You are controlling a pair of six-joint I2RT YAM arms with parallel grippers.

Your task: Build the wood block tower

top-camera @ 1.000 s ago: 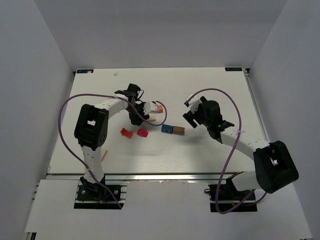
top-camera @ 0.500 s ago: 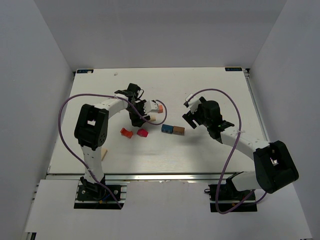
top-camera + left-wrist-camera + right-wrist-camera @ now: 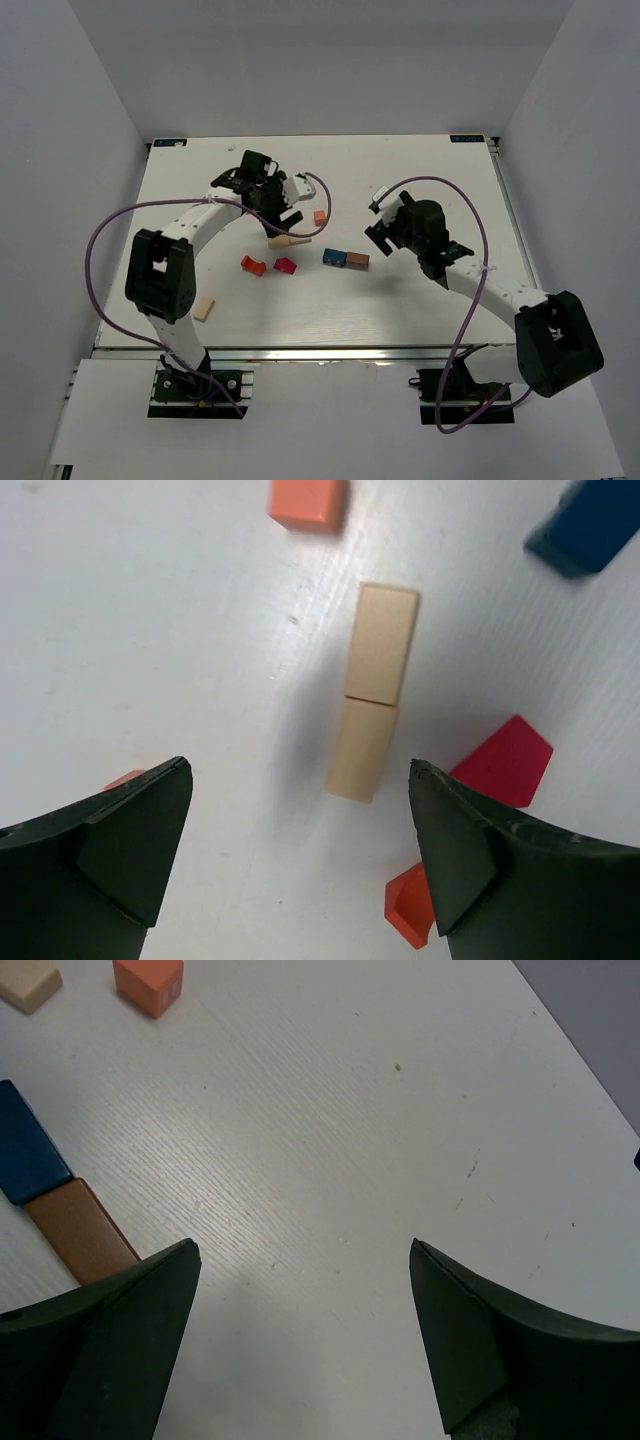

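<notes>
Below our left pincer (image 3: 298, 780), spread wide like the right pincer (image 3: 302, 1250), we judge the tan blocks (image 3: 371, 705) light and stiff, best gripped across their long sides.

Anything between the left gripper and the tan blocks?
Nothing visible. The left gripper is open directly above the tan blocks. A red block lies close beside them, on the right finger's side.

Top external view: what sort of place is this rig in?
Probably a lab test cell: a white table boxed in by plain white panels, a left arm and right arm bolted at its near edge, and small coloured blocks scattered on it.
</notes>
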